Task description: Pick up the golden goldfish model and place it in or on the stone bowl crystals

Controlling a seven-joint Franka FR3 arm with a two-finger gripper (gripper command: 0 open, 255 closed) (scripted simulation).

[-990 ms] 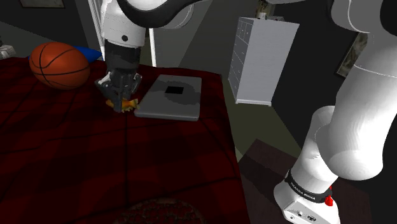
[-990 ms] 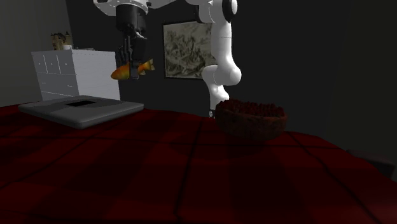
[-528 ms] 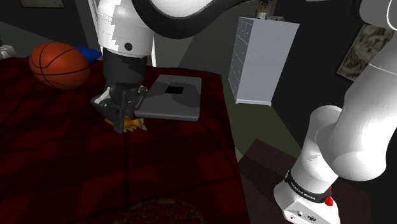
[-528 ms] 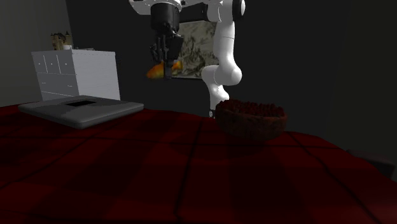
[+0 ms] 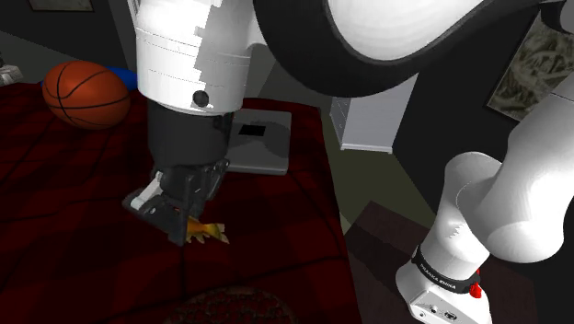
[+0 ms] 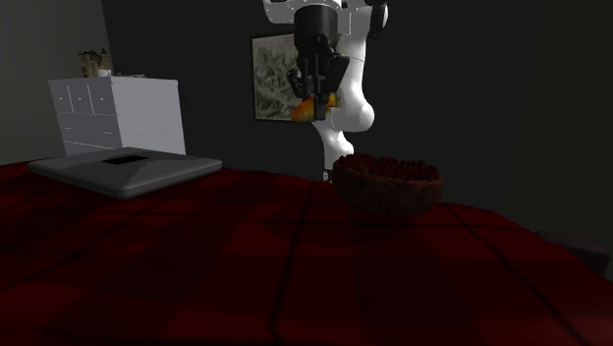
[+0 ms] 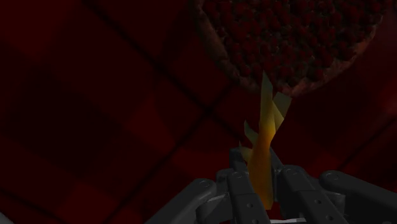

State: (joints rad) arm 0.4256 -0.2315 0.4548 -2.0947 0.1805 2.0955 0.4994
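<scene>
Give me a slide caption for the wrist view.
Jaws clasp the golden goldfish; the crystal-filled bowl lies beyond.

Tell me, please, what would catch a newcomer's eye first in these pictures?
The orange-gold goldfish, clasped in the black pincer, hangs high over the dark red checked surface. Lower, toward the second exterior view's right, sits a brown bowl heaped with dark crystals. An orange basketball rests at the shoulder view's upper left.

The goldfish [image 7: 262, 159] is orange-gold, the cloth [image 5: 83, 212] dark-red checked.

White arm [image 5: 515, 184] reaching out high, tool [image 6: 312, 96] pointing down, fingers [image 7: 236, 188] clasping the goldfish model [image 7: 262, 153]
</scene>
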